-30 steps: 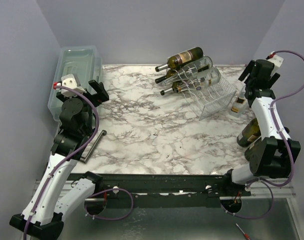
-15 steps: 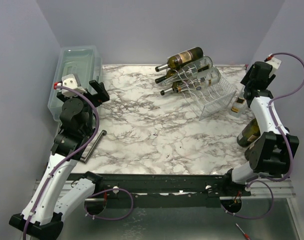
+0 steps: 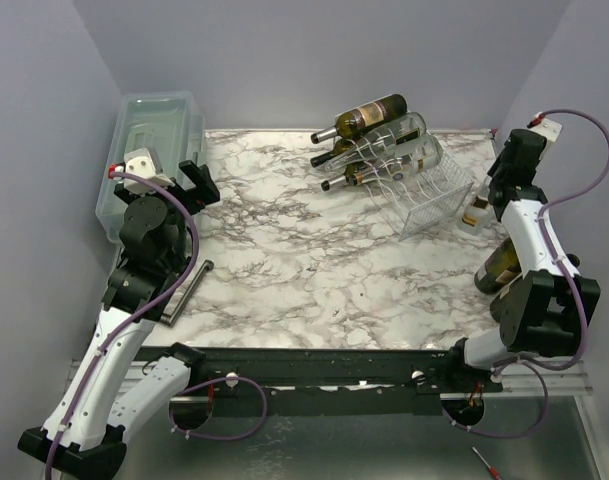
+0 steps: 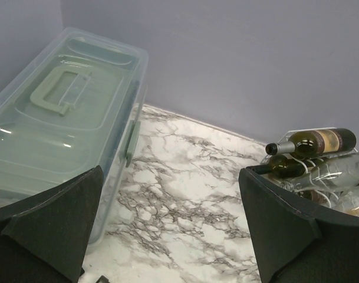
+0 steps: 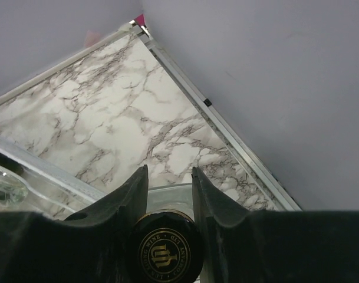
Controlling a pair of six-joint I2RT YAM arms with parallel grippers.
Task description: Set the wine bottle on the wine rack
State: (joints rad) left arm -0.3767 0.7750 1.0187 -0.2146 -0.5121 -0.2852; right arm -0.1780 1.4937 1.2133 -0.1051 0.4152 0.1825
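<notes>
Right wrist view: right fingers (image 5: pixel 131 197) clamped on capped neck of upright wine bottle (image 5: pixel 165 254), which stood on marble surface (image 5: pixel 108 118) at far right corner, beside wine rack (image 3: pixel 429 195). Left fingers (image 4: pixel 55 218) spread, empty. Status: bottle gripped; lift and racking outstanding. Rack held several other bottles (image 3: pixel 369 118).

- The wine rack (image 3: pixel 424 185) sits on the table (image 3: pixel 284 270) at 1 o'clock, with bottles (image 3: pixel 369 118) lying in it, necks toward 9 o'clock.
- A lidded bin (image 3: pixel 154 140) lies at 10 o'clock, along the table's left edge.
- The wine bottle (image 3: pixel 475 208) stands at 3 o'clock, just right of the wine rack.
- A second bottle (image 3: pixel 497 265) is at 4 o'clock.
</notes>
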